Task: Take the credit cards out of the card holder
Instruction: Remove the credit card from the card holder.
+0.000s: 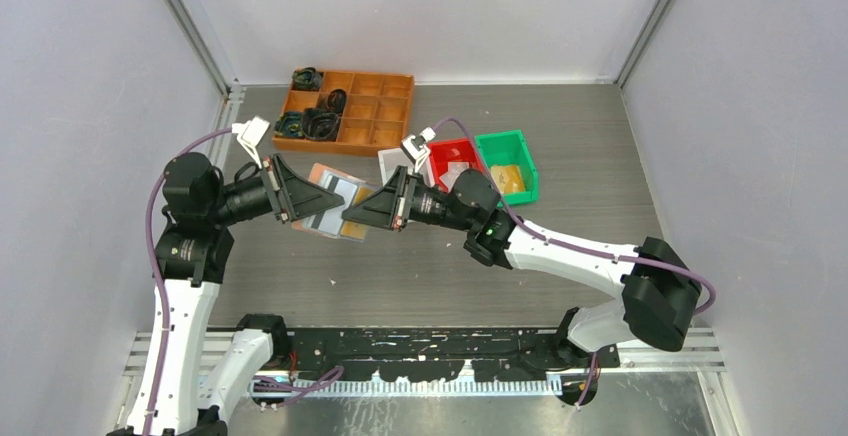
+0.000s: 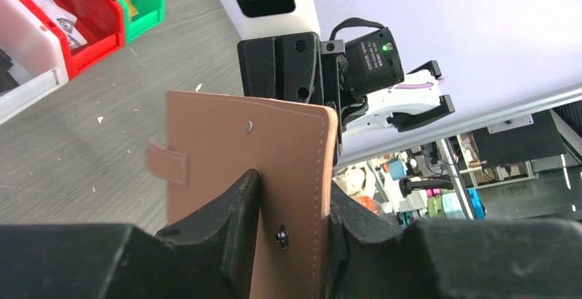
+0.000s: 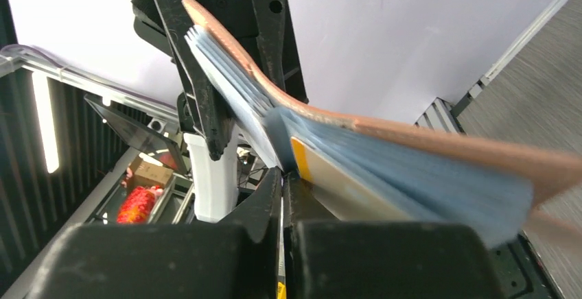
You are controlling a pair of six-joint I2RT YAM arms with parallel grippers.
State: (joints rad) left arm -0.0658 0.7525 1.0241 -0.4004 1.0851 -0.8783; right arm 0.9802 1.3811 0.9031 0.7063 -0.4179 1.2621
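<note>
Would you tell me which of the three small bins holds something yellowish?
The green bin, rightmost of the three, beside the red bin; the white bin is at the left.

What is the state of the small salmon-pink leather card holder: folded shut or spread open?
Spread open. The card holder is bent wide at its spine, and its clear bluish sleeves fan apart.

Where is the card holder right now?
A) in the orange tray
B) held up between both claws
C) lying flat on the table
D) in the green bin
B: the left claw grips the card holder by its pink cover, and the right claw is closed at its sleeves.
</note>
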